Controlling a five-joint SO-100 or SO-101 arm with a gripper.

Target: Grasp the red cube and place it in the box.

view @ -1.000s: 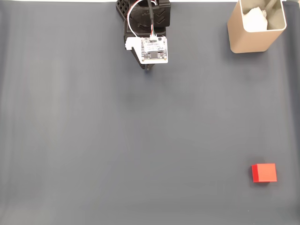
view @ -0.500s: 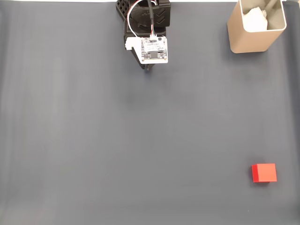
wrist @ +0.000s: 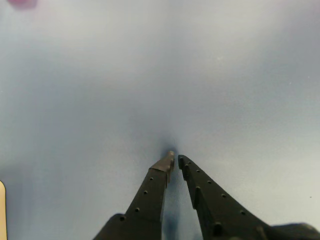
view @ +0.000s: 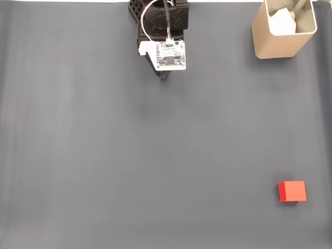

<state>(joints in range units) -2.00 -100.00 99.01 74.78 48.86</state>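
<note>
Fixed view from above shows no change across the last second: the arm (view: 162,31) sits folded at the top centre of the frame exactly as before, and the red cube (view: 292,191) lies where it lay, in the lower right of the frame on the dark grey counter (view: 104,155). That stillness suggests the task has not really begun; the reach toward the cube is yet to come.

Wrist view shows the tool (wrist: 175,161) with its two black fingers drawn together, tips almost touching with only a thin gap between them, and nothing held. It points down at bare counter. A faint reddish blur at the upper left corner of that view may be the cube, too soft to be sure.

The box (view: 283,30) stands at the upper right of the fixed view, upright, with something pale and crumpled already inside it. Cube and box are well apart, the cube far below the box along the right side of the frame, and the arm is well away from both.

Nothing lies between the arm and the cube, nor between the cube and the box. The fingers will likely need to spread before they can close on the cube
</note>
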